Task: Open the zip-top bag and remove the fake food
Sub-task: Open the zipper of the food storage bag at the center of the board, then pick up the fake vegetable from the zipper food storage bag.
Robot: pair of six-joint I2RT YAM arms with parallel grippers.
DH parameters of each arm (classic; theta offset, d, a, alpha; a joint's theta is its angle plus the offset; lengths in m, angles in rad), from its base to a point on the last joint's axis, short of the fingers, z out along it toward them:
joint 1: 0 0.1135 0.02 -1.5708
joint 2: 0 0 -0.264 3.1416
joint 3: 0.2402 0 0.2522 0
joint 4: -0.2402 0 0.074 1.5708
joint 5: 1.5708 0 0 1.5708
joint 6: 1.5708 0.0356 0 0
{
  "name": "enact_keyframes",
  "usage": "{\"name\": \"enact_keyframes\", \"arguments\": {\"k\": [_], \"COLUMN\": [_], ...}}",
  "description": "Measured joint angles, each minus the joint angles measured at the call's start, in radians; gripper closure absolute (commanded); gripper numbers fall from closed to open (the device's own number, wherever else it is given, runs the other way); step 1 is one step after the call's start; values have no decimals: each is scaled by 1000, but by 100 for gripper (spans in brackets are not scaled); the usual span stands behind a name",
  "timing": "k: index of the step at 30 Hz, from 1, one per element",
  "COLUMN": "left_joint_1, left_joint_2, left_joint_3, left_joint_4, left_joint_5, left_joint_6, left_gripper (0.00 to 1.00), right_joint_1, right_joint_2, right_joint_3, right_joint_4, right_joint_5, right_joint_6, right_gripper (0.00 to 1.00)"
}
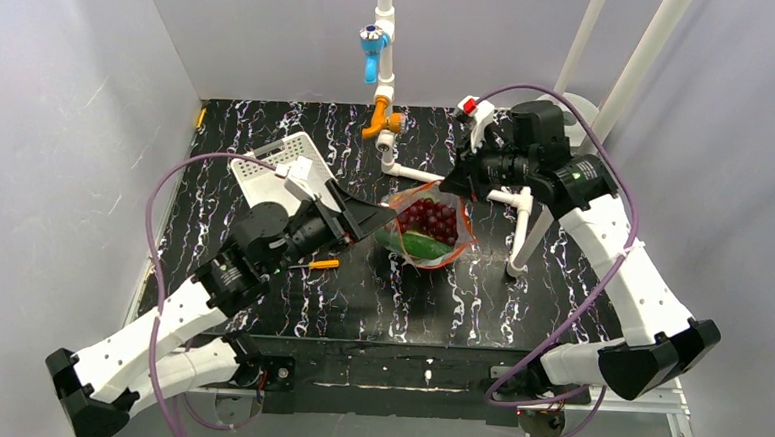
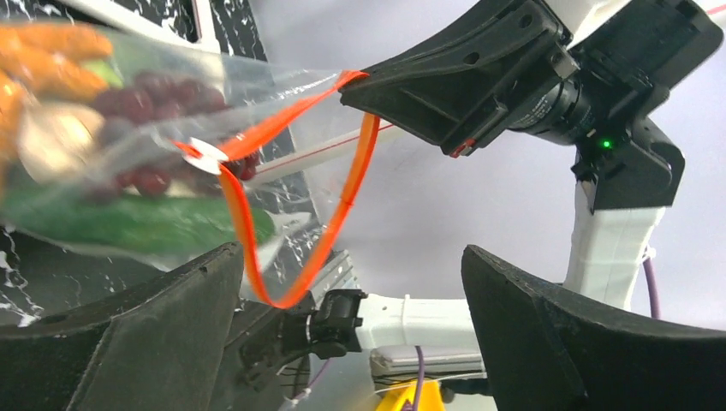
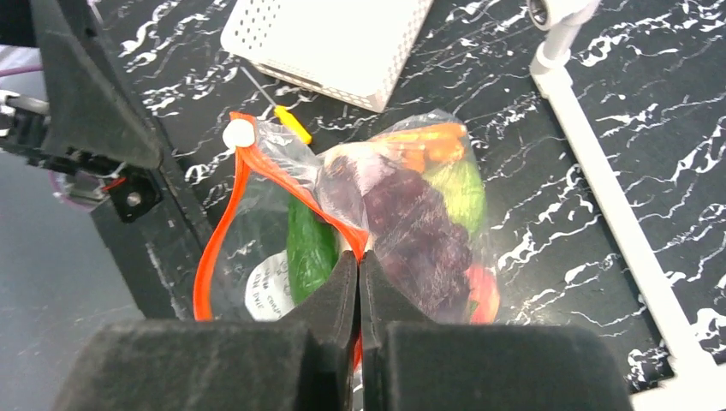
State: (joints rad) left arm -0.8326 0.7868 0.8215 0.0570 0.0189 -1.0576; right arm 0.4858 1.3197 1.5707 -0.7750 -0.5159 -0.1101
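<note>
R jaws pinch zip-top bag (image 3: pixel 411 214) rim; L jaws spread nr its mouth.

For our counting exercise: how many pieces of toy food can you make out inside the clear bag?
6: grape bunch in the middle, cucumber left of it, green vegetable and orange piece beyond, peach at right, whitish garlic bulb in the left wrist view. More may be hidden.

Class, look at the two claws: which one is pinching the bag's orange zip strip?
The right claw: it is shut on the zip-top bag's orange strip. The left claw stands wide open, gripping nothing.
</note>
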Motion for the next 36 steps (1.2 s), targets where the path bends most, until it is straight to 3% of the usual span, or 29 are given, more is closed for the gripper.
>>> {"name": "enact_keyframes", "arguments": {"k": [9,18,27,36], "left_joint_1": [-5,-66,-93,-184], "left_joint_2": [159,250,291,359], "left_joint_3": [23,24,25,34], "left_joint_4": [12,-75,-163,-259], "left_joint_5": [-2,-80,-155,-294], "left_joint_6": [-187,-308,-400,-503], "left_gripper": [9,9,20,24], "right_joint_1": [61,92,100,111], "right_joint_2": [32,27,28,27], "right_joint_3": [-132,-330,-344,-359], "right_joint_4": [96,223,265,310], "right_joint_5": [150,82,50,51], "right_joint_6": [-18,27,54,60], "right_gripper": [99,99,99,99]}}
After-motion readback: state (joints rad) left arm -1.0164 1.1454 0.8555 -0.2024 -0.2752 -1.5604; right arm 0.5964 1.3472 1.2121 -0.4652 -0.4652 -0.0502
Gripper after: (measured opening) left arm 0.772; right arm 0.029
